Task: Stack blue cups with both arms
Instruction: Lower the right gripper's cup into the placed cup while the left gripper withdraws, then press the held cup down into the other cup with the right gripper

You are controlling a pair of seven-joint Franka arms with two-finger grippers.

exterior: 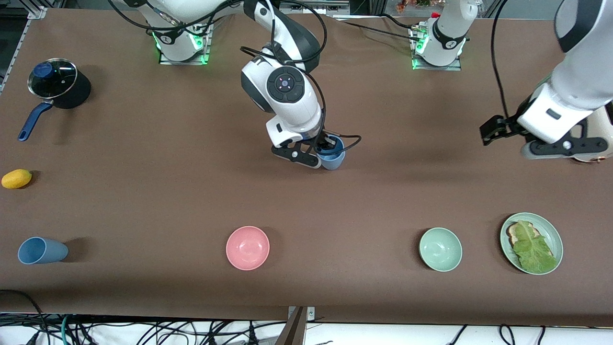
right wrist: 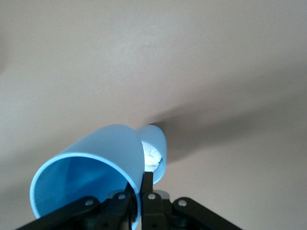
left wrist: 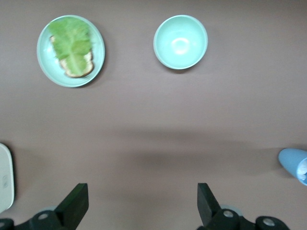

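My right gripper [exterior: 322,146] [right wrist: 142,184] is shut on the rim wall of a light blue cup [exterior: 332,159] [right wrist: 91,163], one finger inside and one outside, over the table's middle. In the right wrist view this cup is tilted, and right at its far end is the rim of a second blue cup [right wrist: 160,141] with something white in it. The left wrist view shows a blue cup [left wrist: 291,163] at its edge. A duller blue cup [exterior: 40,250] lies on its side near the front camera at the right arm's end. My left gripper [exterior: 491,130] [left wrist: 141,203] is open and empty above bare table.
A pink bowl [exterior: 247,247], a green bowl [exterior: 440,249] [left wrist: 180,41] and a green plate with lettuce on toast [exterior: 531,243] [left wrist: 71,50] lie along the edge near the front camera. A black pot with blue handle [exterior: 57,86] and a yellow fruit [exterior: 17,178] are at the right arm's end.
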